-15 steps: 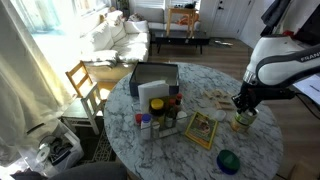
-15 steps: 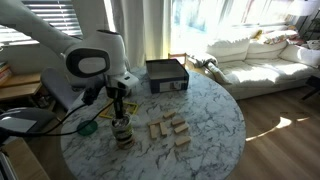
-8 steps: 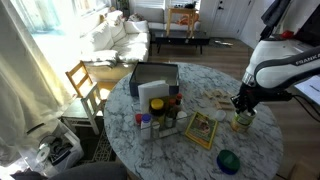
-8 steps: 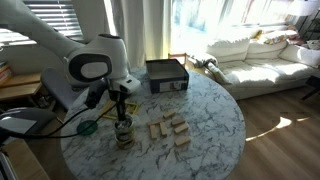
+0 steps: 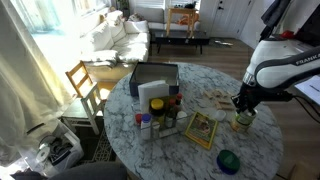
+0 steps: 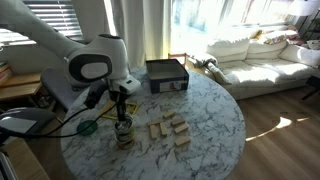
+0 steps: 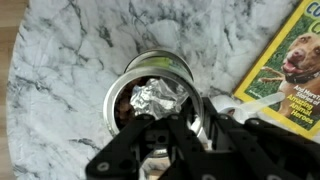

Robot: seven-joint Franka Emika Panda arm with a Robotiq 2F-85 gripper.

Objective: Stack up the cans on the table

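Note:
On the white marble table (image 5: 190, 150) (image 6: 205, 120) my gripper (image 7: 190, 112) is shut on the rim of a can (image 7: 150, 98) with crumpled foil inside. One finger is inside the wall and one outside. In both exterior views the gripper (image 5: 243, 106) (image 6: 121, 112) stands straight above the cans (image 5: 241, 122) (image 6: 122, 136) near the table's edge.
A dog-cover book (image 7: 290, 60) (image 5: 203, 128) lies next to the cans. A green disc (image 5: 228, 160) (image 6: 88, 127), wooden blocks (image 6: 170, 130), condiment bottles (image 5: 150, 122), a black box (image 5: 155, 78) (image 6: 167, 75) and a wooden chair (image 5: 85, 85) are also in view.
Over the last second the gripper shifted very slightly at the cans; between half a second ago and now nothing has visibly moved.

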